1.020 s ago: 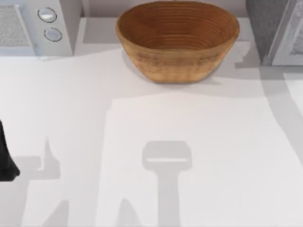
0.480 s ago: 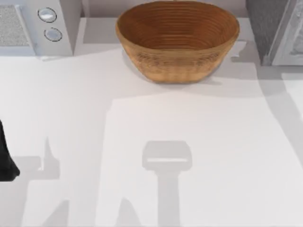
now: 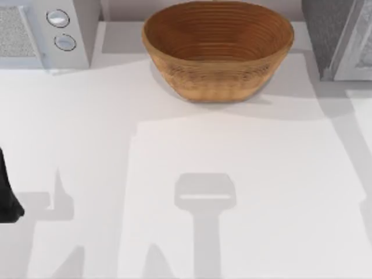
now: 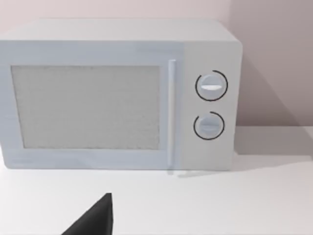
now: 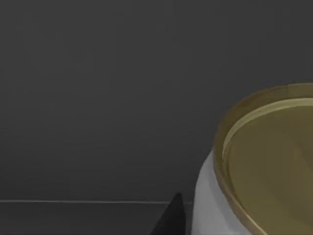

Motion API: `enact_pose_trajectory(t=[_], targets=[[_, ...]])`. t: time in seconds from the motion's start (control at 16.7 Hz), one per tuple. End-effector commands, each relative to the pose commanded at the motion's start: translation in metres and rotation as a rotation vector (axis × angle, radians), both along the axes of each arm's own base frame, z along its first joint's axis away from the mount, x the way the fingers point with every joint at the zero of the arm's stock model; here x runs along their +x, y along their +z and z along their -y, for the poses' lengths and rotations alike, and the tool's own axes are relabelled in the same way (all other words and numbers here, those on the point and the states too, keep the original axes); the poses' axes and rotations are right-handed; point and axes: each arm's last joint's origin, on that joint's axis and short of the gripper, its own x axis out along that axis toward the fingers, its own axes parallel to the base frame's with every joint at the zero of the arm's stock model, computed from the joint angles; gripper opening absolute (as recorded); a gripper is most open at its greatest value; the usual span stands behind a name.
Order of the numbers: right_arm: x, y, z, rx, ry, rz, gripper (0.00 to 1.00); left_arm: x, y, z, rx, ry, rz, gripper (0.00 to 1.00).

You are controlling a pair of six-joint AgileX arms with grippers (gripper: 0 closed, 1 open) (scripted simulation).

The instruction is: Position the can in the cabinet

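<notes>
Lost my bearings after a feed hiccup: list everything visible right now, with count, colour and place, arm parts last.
Basket: one, brown woven, back middle of the table.
Microwave: one, white with two round knobs, back left corner.
Cabinet: one, grey speckled with a light grey door panel, back right corner.
Can: one, white side with gold top, close before a dark grey wall in the right wrist view.
Table: one, white.
Left arm: black, at the table's left edge.

No readable text, label, brand, number or sign on anything here.
</notes>
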Motion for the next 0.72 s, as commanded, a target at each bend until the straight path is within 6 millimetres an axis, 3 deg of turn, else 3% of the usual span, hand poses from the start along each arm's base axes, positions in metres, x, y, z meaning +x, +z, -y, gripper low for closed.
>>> enact_pose_trajectory(t=[0.42,0.72], targets=[[0.069,0.004,0.003,0.006,-0.001,0.010,0.00,0.000,0.000,0.000,0.000,0.000,0.000,1.00],[0.090,-0.004,0.005,0.011,0.002,0.006,0.00,0.000,0.000,0.000,0.000,0.000,0.000,1.00]])
